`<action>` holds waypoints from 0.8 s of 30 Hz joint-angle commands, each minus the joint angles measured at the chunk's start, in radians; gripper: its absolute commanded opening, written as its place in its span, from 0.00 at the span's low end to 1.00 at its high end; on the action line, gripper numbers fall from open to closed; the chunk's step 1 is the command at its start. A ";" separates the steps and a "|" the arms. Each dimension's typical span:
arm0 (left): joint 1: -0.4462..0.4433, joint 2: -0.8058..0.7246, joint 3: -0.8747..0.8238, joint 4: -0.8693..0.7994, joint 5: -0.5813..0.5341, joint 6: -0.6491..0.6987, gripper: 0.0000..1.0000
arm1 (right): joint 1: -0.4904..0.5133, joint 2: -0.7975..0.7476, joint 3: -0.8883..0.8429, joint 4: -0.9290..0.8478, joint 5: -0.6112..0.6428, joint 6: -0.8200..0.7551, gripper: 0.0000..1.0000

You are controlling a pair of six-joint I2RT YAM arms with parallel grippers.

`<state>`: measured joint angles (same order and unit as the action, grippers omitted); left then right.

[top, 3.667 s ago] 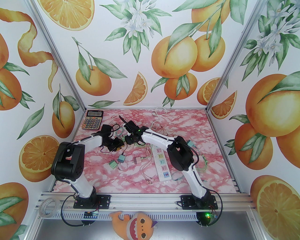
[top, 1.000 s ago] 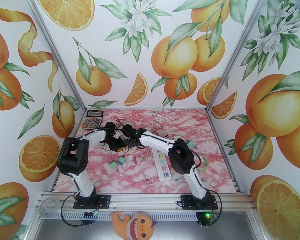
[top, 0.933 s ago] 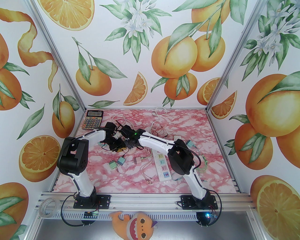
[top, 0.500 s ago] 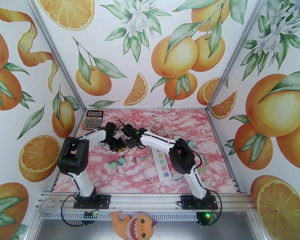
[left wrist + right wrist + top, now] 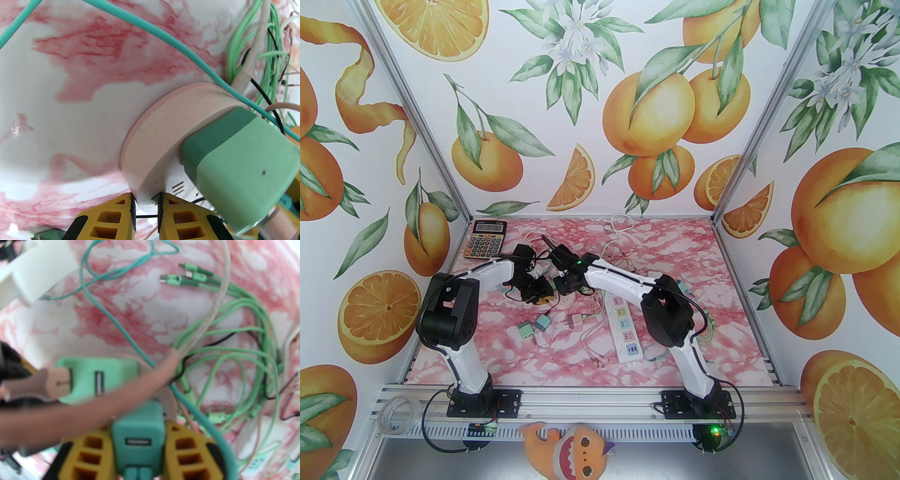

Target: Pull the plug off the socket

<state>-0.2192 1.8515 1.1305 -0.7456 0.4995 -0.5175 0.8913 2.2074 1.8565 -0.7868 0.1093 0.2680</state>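
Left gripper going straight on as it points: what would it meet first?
Likely the round pink socket: the left gripper pinches its rim, so its body lies directly ahead; the green plug sits beside that line.

Pink-and-white marbled desk [image 5: 562, 356], pale pink socket [image 5: 164, 131], mint-green plug [image 5: 239, 168] with darker green band, teal plug [image 5: 138, 427], yellow pincer fingers [image 5: 187, 451], light green cables [image 5: 234, 352], orange-fruit print walls [image 5: 628, 93].

Pink marble table [image 5: 511, 356]: calculator [image 5: 485, 240], power strip [image 5: 623, 328], chargers [image 5: 542, 321]
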 commanded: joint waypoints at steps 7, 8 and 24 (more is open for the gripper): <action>-0.026 0.155 -0.067 0.006 -0.268 -0.002 0.21 | 0.123 -0.001 0.058 -0.072 -0.003 -0.087 0.14; -0.026 0.156 -0.066 0.006 -0.268 -0.001 0.21 | 0.110 -0.010 0.048 -0.063 -0.021 -0.075 0.14; -0.025 0.159 -0.069 0.006 -0.268 -0.003 0.21 | -0.104 -0.106 -0.069 0.114 -0.355 0.125 0.14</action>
<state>-0.2302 1.8626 1.1416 -0.7437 0.5064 -0.5175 0.7849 2.1738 1.7725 -0.7143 -0.1246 0.3420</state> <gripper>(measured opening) 0.211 0.256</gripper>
